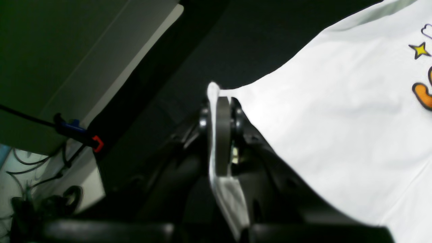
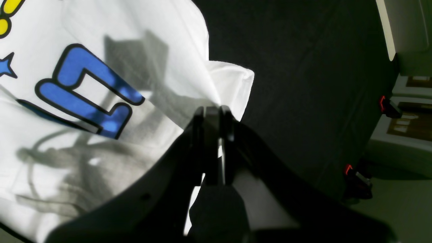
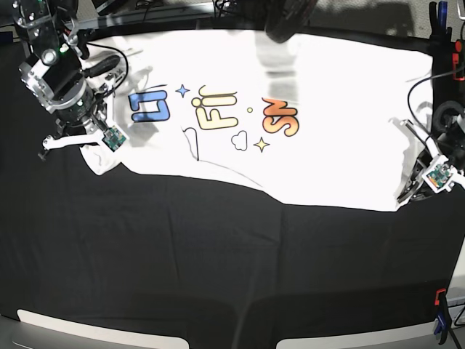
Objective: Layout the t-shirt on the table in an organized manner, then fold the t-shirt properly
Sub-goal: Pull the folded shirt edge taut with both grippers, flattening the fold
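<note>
I am seeing the t-shirt held up print side up over the far half of the bench, stretched between my two arms. The left jaws are pressed together on a white corner of the cloth, which is poking out above them at 12 o'clock; in the base view this is the shirt's edge at 3 o'clock. The right jaws are pinching a bunched fold of the fabric beside the blue letter, at 9 o'clock in the base view. The printed words are only partly showing: a fold is swallowing the lower half of the lettering, and each wrist camera is catching just a fragment of it. The shirt's far edge at 12 o'clock is washed out by glare and crossed by a blurred dark shape, possibly part of the rig. A blue and red clamp is gripping the bench edge at 9 o'clock in the left wrist view, half lost in shadow.
</note>
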Robot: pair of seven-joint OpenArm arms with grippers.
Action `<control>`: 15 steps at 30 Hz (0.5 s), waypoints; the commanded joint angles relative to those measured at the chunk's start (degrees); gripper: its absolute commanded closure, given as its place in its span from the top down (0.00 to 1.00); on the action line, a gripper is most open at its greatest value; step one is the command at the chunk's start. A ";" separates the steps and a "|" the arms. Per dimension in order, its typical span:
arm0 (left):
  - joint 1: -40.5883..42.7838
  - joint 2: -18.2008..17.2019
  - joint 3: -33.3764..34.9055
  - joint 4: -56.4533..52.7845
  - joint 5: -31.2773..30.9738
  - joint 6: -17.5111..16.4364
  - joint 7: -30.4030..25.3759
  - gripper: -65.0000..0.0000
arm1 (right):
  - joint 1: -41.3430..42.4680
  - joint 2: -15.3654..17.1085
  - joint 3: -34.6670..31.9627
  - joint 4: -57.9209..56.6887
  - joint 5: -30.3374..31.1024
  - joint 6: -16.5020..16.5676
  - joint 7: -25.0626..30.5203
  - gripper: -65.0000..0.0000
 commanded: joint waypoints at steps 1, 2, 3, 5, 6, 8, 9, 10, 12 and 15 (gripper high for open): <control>-0.61 -0.98 -0.37 0.98 -4.11 0.58 -1.64 0.00 | 0.42 0.76 0.48 1.07 -0.42 -0.66 0.44 0.00; -0.42 -0.96 -0.37 0.98 -8.26 0.58 -0.68 0.00 | 0.42 0.76 0.48 1.07 -0.42 -0.66 0.44 0.00; -0.31 -0.96 -0.37 0.98 -13.64 0.58 1.62 0.00 | 0.42 0.76 0.48 1.07 -0.42 -0.66 0.39 0.00; -0.33 -0.96 -0.37 0.98 -26.95 0.58 10.69 0.00 | 0.42 0.76 0.48 1.07 -0.42 -0.66 -0.07 0.00; -0.35 -0.96 -0.37 0.98 -33.81 0.58 16.59 0.00 | 0.39 0.76 0.48 1.07 -0.42 -0.66 -0.33 0.00; -0.33 -0.96 -0.37 0.98 -44.59 0.58 27.04 0.00 | 0.26 0.79 0.48 1.07 -0.42 -0.66 -0.63 0.00; -0.33 -0.98 -0.37 0.98 -46.80 0.58 30.42 0.00 | 0.07 0.76 0.48 1.07 -0.44 -0.66 -0.63 0.00; -0.33 -1.01 -0.37 0.98 -47.21 0.58 32.39 0.00 | -0.26 0.79 0.48 1.07 -0.44 -0.66 -0.61 0.00; -0.22 -1.01 -0.37 0.98 -46.42 0.58 34.49 0.00 | -1.27 0.79 0.48 1.09 -0.46 -0.63 -0.59 0.00; 0.55 -0.98 -0.37 0.98 -43.89 0.58 33.70 0.00 | -3.17 0.79 0.48 1.11 -1.84 -0.61 -0.61 0.00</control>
